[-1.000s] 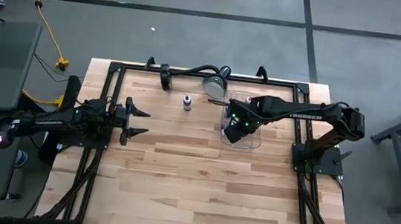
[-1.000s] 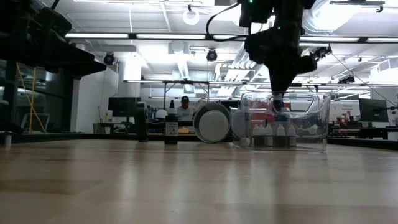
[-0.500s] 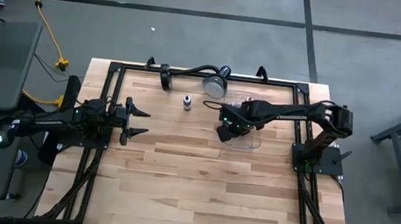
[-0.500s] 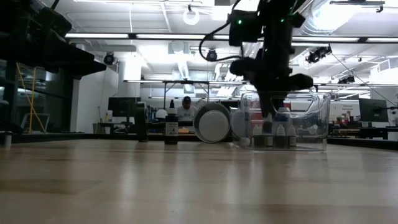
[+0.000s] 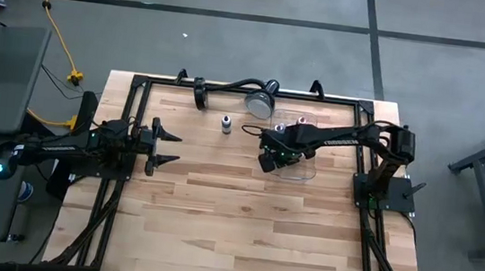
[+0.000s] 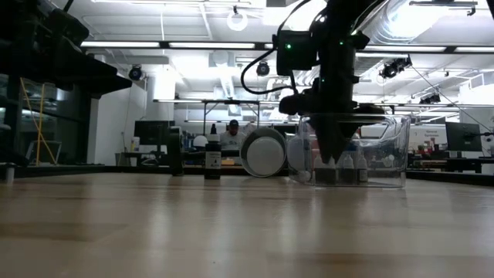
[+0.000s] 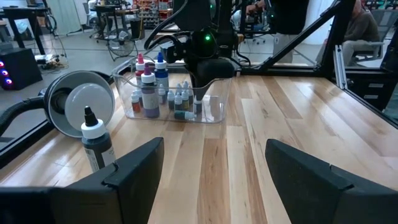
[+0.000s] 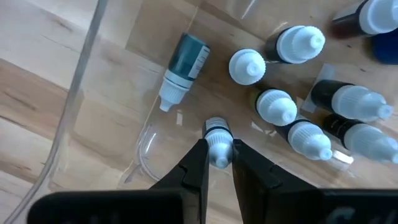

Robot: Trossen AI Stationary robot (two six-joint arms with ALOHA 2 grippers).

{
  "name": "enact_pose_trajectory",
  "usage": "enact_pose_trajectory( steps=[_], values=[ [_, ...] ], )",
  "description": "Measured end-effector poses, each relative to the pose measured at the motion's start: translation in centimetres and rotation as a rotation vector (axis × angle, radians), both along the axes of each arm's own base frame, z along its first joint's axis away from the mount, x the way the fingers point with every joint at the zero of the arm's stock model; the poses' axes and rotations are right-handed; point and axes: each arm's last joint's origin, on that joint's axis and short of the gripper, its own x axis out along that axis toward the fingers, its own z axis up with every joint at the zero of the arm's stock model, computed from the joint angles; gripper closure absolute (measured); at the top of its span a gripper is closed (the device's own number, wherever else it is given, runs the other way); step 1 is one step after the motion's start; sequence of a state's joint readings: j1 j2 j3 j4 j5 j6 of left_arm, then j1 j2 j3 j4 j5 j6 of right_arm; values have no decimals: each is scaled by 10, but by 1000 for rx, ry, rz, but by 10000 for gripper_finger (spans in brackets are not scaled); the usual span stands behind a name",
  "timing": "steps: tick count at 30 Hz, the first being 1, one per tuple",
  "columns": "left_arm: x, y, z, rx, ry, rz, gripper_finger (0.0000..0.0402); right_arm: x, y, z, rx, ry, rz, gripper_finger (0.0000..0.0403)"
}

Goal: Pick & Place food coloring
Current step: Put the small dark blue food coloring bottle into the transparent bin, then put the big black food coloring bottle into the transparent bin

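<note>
Clear tray (image 8: 74,118) holds white-capped dropper bottles (image 8: 277,106); right tool (image 8: 217,163) pinches one bottle (image 8: 217,142).

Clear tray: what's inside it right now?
Clear tray holds upright white-capped food coloring bottles, one teal bottle lying down, and the right pincer gripping another bottle's cap. Its body is hidden.

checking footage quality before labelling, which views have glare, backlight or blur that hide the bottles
Low view: bright ceiling lights backlight the scene, so the right gripper and the food coloring in the clear tray read as dark shapes. Right wrist view: tray wall reflections streak across the bottles, caps still clear. Left wrist view: near fingers soft, bottles sharp. High view: evenly lit.
</note>
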State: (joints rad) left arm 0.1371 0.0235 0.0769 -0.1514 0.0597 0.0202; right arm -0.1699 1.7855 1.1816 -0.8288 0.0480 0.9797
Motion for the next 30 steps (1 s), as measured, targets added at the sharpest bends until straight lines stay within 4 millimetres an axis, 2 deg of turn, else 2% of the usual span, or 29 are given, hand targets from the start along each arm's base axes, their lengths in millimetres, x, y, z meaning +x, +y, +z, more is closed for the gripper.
enact_pose_trajectory(
  steps=[17,30],
  values=[
    [0,0,0,0,0,0,124,0,0,0,-4,-1,15,330],
    [0,0,0,0,0,0,124,3,0,4,-3,-8,42,259]
  ],
)
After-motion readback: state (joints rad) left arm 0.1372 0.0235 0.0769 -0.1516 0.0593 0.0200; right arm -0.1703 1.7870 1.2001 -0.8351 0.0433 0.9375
